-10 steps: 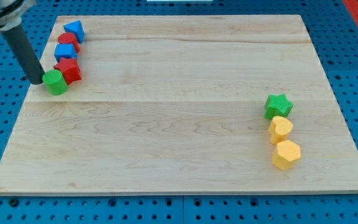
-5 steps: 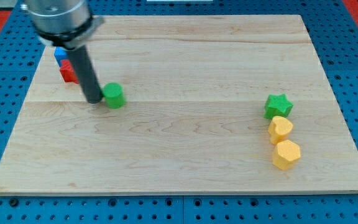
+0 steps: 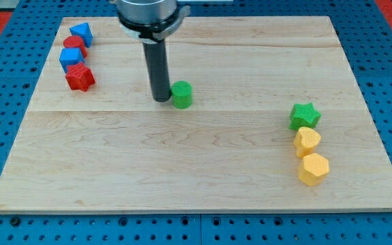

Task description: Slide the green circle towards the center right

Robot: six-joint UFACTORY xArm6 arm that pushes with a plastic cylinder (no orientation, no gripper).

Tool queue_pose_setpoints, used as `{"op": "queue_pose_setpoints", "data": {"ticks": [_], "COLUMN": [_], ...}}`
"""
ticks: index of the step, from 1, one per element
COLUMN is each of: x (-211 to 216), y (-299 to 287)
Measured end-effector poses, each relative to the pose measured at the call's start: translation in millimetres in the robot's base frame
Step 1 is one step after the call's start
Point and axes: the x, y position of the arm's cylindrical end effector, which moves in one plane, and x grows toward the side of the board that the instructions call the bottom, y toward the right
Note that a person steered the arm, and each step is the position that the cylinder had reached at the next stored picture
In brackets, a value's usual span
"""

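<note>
Currently my tip [image 3: 161, 99] rests on the wooden board [image 3: 203, 170], touching the left side of the green circle [image 3: 181, 94]. The tool is a plain dark rod with no jaws, so nothing is spread, pressed together or pinched. The green circle lies slightly left of the board's centre, in the upper half of the view.

At the view's upper left, four blocks stand in a touching column:
- blue triangle [image 3: 81, 32] at the top
- red circle [image 3: 75, 43]
- blue cube [image 3: 71, 56]
- red star [image 3: 80, 77] at the bottom

At the view's right, a second column stands well apart from the tip:
- green star [image 3: 305, 116]
- yellow block [image 3: 307, 141]
- yellow hexagon [image 3: 313, 169]
</note>
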Motion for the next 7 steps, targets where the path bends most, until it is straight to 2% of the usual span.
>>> {"op": "queue_pose_setpoints", "data": {"ticks": [3, 4, 5, 7], "x": [-9, -5, 14, -5], "y": [98, 116, 103, 144]}}
